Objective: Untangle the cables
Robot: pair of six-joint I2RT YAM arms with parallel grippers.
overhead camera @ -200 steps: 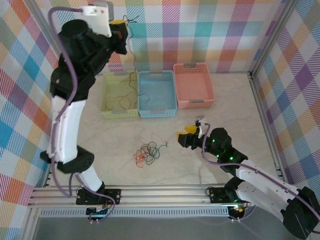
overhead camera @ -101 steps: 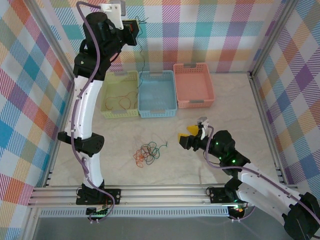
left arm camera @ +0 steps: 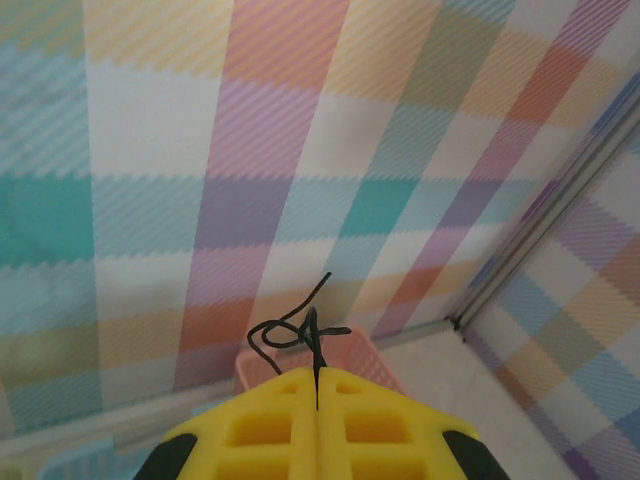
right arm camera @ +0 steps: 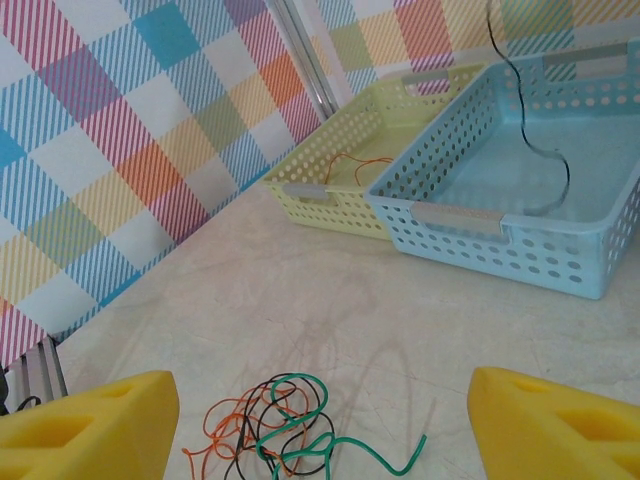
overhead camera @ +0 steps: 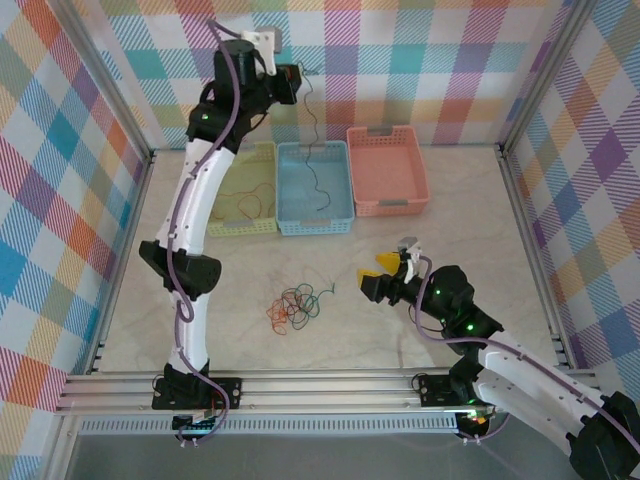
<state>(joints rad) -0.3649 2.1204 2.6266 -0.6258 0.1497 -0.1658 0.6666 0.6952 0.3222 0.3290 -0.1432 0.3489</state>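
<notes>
Two arms, diff poses. L arm [overhead camera: 195, 200] is stretched tall. The left gripper [overhead camera: 296, 80] is up high, pads pinched tight on a black cable [overhead camera: 313, 150] that dangles below it into the blue basket [overhead camera: 315, 227]. R arm [overhead camera: 520, 365] is low, reaching fwd. The right gripper [overhead camera: 372, 275] is spread wide and holds nothing, w/ the cable tangle [overhead camera: 293, 306] on the table [overhead camera: 450, 190] ahead of it, apart.

Left wrist view: pads of my left pincer [left arm camera: 317, 372] are cut off by the bottom edge. The black cable [left arm camera: 300, 332] pinched in their seam has its lower run hidden. The pink basket [left arm camera: 365, 358] sits mostly behind the pads.

Right wrist view: my right pincer [right arm camera: 325, 385] pads are clipped at both bottom corners. The cable exits the top edge, and the tangle [right arm camera: 265, 435] is clipped below.

Top view: the tangle's crossings are too small to tell. The yellow basket [overhead camera: 245, 229] is partly behind my left arm.
</notes>
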